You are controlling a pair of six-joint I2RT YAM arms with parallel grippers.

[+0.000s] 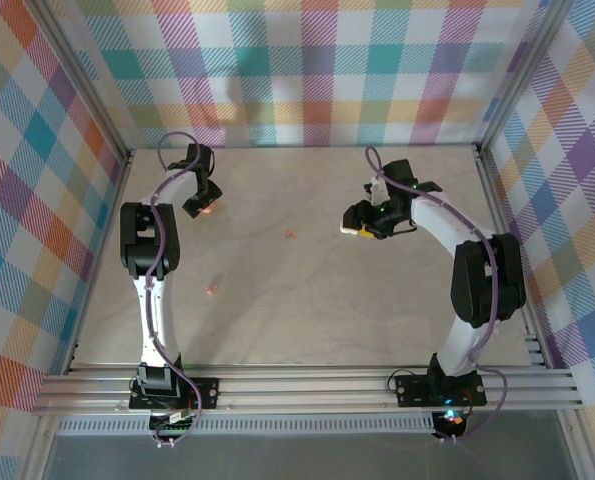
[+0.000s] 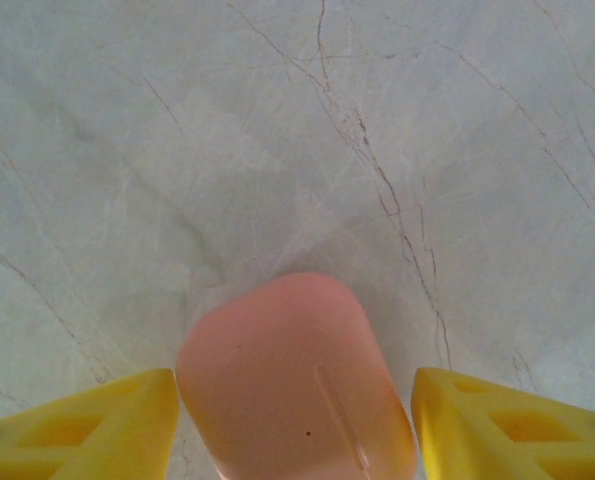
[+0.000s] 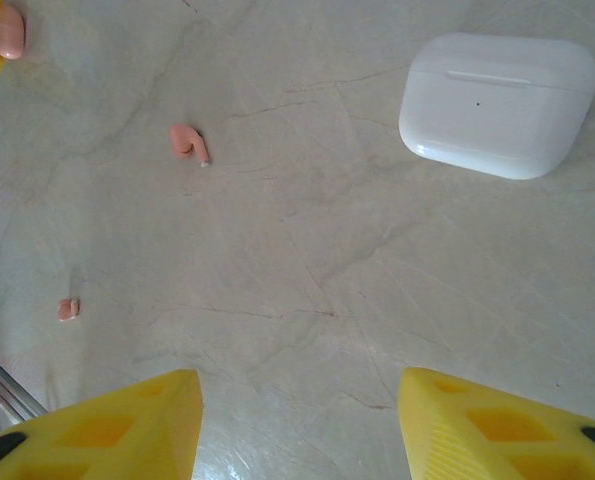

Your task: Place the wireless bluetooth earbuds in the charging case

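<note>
Left fingers [image 2: 107,425] straddle the pink case [image 2: 292,380]; right fingers [image 3: 117,420] hang wide over bare worktop [image 1: 377,320].
Whether the left fingers actually pinch that case, near the worktop's far left corner, I cannot tell; the right fingers hold nothing, with the closed white case [image 3: 497,105] nearby. Two pink earbuds [image 3: 188,142] lie loose mid-worktop. Glossy and rounded, the pink case could squirt free under an off-centre squeeze.

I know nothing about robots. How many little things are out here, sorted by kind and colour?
Pink earbuds: 2
Pink case: 1
White case: 1
Total: 4
</note>
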